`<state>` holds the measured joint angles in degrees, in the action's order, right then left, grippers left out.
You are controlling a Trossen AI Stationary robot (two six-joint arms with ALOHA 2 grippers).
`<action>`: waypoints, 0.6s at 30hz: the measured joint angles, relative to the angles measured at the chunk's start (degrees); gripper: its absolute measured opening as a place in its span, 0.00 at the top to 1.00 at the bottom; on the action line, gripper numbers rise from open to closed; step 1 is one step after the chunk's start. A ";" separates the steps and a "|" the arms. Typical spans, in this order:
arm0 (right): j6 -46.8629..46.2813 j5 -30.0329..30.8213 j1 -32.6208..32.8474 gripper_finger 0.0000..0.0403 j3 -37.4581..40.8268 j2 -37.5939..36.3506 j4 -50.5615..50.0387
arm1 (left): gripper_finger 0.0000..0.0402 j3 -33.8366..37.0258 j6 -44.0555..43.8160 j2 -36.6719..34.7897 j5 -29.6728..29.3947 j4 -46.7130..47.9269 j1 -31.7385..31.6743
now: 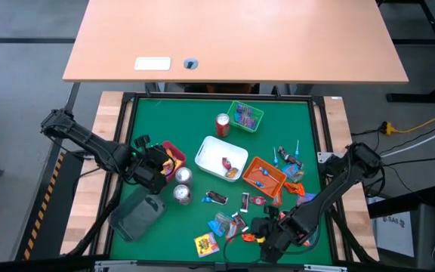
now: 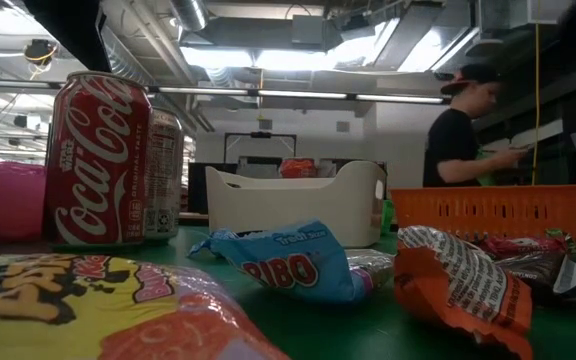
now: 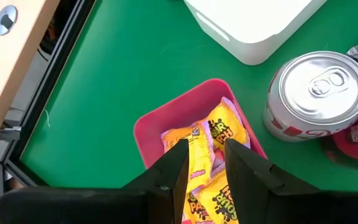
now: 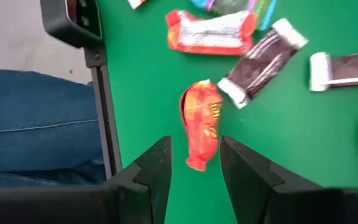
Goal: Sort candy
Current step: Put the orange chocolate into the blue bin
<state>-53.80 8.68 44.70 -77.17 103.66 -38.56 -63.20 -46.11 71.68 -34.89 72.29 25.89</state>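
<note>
The left gripper [image 3: 205, 163] hovers over the pink tray [image 3: 166, 118] at about nine o'clock on the green mat [image 1: 202, 113], fingers apart above the yellow packets [image 3: 219, 134] lying inside. The right gripper [image 4: 194, 165] sits near five o'clock — fingers apart, well above an orange packet [image 4: 201, 121] on the mat — with dark bars [image 4: 260, 59] just beyond.

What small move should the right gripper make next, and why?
Probably it should lower and close. The right gripper stands open above the green mat, and an orange candy packet lies loose well below its fingers, not yet held. The left gripper is open over the pink tray.
</note>
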 joint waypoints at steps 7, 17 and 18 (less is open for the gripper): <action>-0.41 -3.36 0.77 0.66 0.00 4.93 1.10 | 0.77 0.00 0.00 0.00 0.02 0.00 0.00; 0.07 -1.78 0.65 0.66 0.00 8.38 0.90 | 0.77 0.00 0.01 0.00 0.00 -0.11 0.00; 0.07 -1.85 0.65 0.66 0.00 8.83 1.07 | 0.77 0.00 0.01 0.00 0.00 -0.24 0.00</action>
<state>-53.74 6.82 45.34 -77.17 112.49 -37.49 -63.20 -46.11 71.68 -34.89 72.06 25.89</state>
